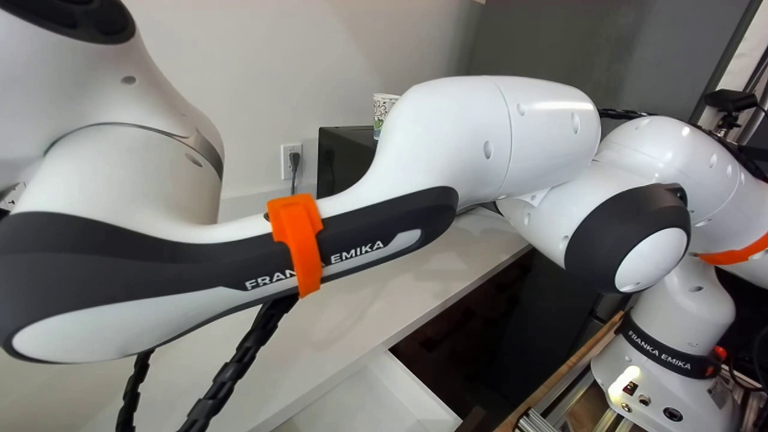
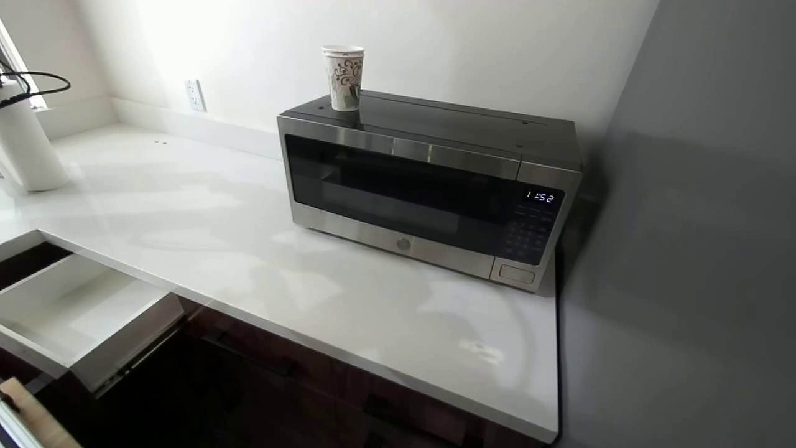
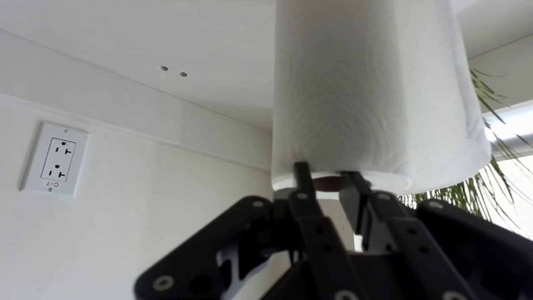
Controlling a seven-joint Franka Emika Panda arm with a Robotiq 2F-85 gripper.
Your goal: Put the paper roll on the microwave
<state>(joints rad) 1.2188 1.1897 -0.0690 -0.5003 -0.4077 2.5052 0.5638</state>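
The white paper roll [image 2: 31, 140] stands on the counter at the far left in an exterior view, with dark cables across its upper part. It fills the upper middle of the upside-down wrist view [image 3: 337, 91], with a loose sheet on its right. My gripper [image 3: 327, 168] is at the roll's top end. Its fingers are partly apart, tips over the rim, with the brown core hole visible between them. Contact cannot be told. The microwave [image 2: 404, 186] stands on the counter; it is mostly behind the arm in an exterior view [image 1: 348, 156].
A white patterned paper cup [image 2: 345, 81] stands on the microwave's left top; it also shows in an exterior view [image 1: 384, 111]. An open drawer [image 2: 81, 305] juts out below the white counter [image 2: 249, 249]. A grey panel [image 2: 684, 249] borders the microwave's right. A plant [image 3: 462, 196] is behind the roll.
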